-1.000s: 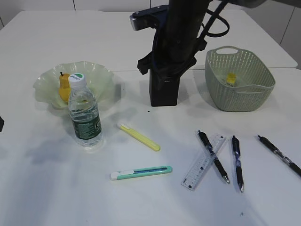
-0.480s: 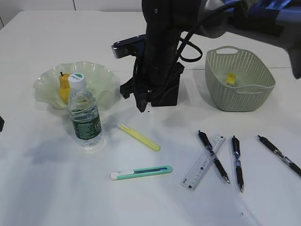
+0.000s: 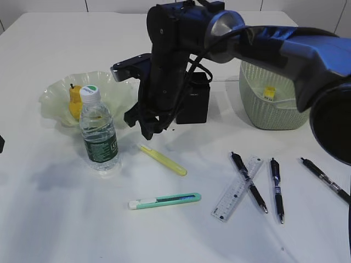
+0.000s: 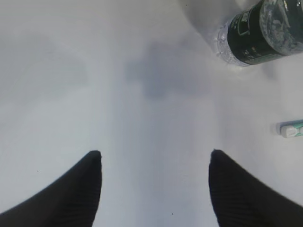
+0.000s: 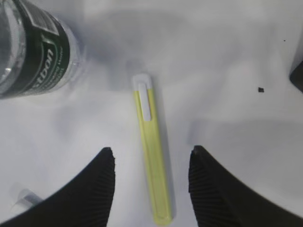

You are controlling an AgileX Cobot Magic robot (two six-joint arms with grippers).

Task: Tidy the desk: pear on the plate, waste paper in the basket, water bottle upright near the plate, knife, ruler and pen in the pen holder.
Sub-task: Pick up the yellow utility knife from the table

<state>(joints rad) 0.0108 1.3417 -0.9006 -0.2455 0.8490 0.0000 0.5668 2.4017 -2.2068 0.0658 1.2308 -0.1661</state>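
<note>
My right gripper is open and hangs just above the upper end of a yellow utility knife. In the right wrist view the yellow knife lies lengthwise between the open fingers of this gripper, untouched. A teal knife lies nearer the front. The water bottle stands upright by the plate, which holds the pear. The black pen holder is partly hidden behind my right arm. The ruler lies under a pen. My left gripper is open over bare desk.
The sage-green basket at the right holds the yellow waste paper. Two more pens lie at the front right. In the left wrist view the bottle and the teal knife's end show at the right.
My right arm has swung left and down from over the pen holder to above the yellow knife. Nothing on the desk has moved.
</note>
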